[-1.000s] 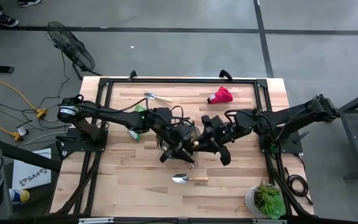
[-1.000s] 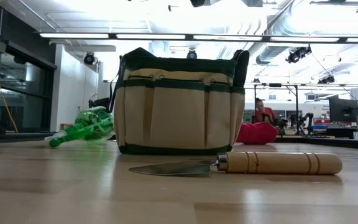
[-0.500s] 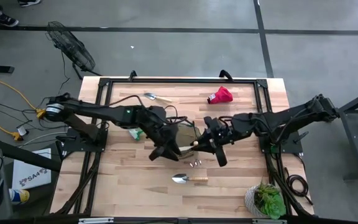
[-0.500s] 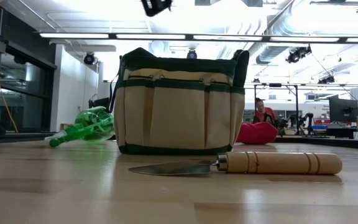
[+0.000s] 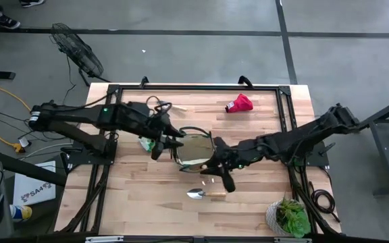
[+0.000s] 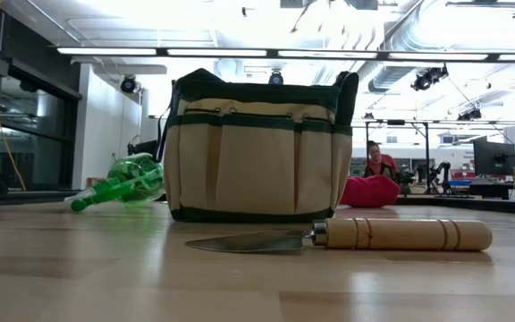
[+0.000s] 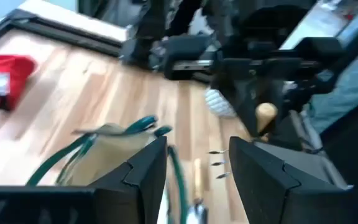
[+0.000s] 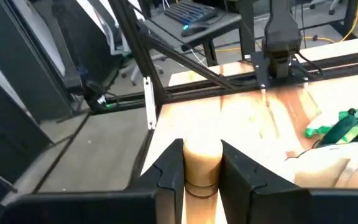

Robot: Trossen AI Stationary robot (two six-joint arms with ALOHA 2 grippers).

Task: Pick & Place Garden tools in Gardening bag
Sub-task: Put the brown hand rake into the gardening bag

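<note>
Wooden-handled tool (image 8: 202, 163) in right gripper (image 8: 202, 171)

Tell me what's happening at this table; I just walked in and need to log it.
Two robot arms are loading garden tools into the gardening bag in the middle of the table. The right gripper is shut on a wooden-handled tool just beside the bag, not yet dropped in. The left gripper hovers open at the bag's other side, holding nothing. A trowel, a red piece and a green piece lie on the table outside the bag.
</note>
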